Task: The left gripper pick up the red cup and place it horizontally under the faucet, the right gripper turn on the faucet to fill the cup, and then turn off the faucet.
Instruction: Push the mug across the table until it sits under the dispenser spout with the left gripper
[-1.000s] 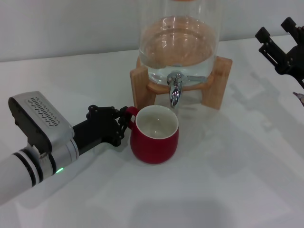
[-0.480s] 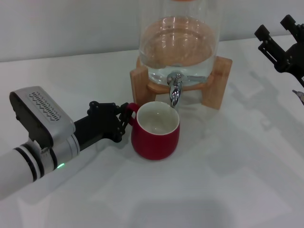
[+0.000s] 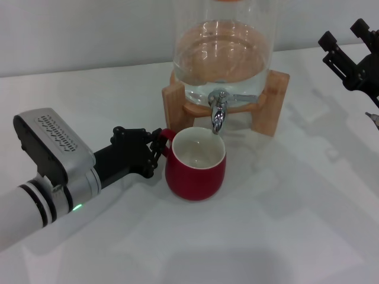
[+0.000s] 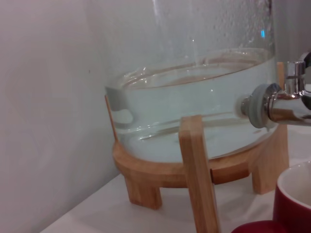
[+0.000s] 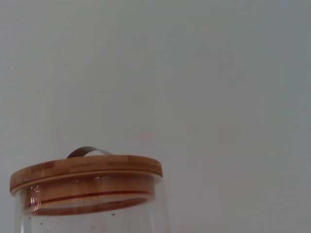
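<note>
White table (image 3: 284, 225): wooden stand (image 3: 269, 103) with glass dispenser; red cup (image 3: 196, 164) upright before it.

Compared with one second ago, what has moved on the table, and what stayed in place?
The left tool, shut on the handle of the red cup, slid the cup a little toward the robot's right, so its mouth now sits under the faucet. The cup stays upright on the table. The dispenser and the right tool, raised at the far right, did not move.
</note>
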Motion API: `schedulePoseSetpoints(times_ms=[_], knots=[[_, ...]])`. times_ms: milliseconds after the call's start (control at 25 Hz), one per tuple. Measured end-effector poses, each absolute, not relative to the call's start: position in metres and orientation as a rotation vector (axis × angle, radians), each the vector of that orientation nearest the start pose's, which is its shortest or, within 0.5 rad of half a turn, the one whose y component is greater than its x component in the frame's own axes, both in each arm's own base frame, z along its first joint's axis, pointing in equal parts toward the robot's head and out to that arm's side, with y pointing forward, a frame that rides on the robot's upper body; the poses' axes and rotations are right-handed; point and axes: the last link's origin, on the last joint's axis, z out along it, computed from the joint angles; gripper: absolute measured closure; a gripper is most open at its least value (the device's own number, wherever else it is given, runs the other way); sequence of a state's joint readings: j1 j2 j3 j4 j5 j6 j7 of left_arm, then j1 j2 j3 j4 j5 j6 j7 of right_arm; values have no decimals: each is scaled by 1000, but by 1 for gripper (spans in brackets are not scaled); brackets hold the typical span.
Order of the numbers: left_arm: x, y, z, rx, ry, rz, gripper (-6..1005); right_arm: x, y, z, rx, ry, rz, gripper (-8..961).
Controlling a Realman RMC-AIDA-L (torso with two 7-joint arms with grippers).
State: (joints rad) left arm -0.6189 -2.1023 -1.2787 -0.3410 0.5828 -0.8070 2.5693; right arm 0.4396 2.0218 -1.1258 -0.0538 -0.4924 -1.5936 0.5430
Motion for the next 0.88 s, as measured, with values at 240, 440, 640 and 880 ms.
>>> schedulePoseSetpoints(times_ms=[240, 440, 640, 880], knots=[[-224, 357, -118, -2497, -182, -511, 872, 305, 312, 40, -1668, 375, 1151, 126], [-221, 356, -120, -2508, -167, -514, 871, 306, 311, 40, -1666, 376, 1150, 126], [-221, 355, -121, -2514, -167, -512, 870, 305, 311, 40, -1666, 375, 1152, 125], [-222, 355, -121, -2514, -173, -507, 869, 304, 311, 40, -1668, 373, 1155, 126]])
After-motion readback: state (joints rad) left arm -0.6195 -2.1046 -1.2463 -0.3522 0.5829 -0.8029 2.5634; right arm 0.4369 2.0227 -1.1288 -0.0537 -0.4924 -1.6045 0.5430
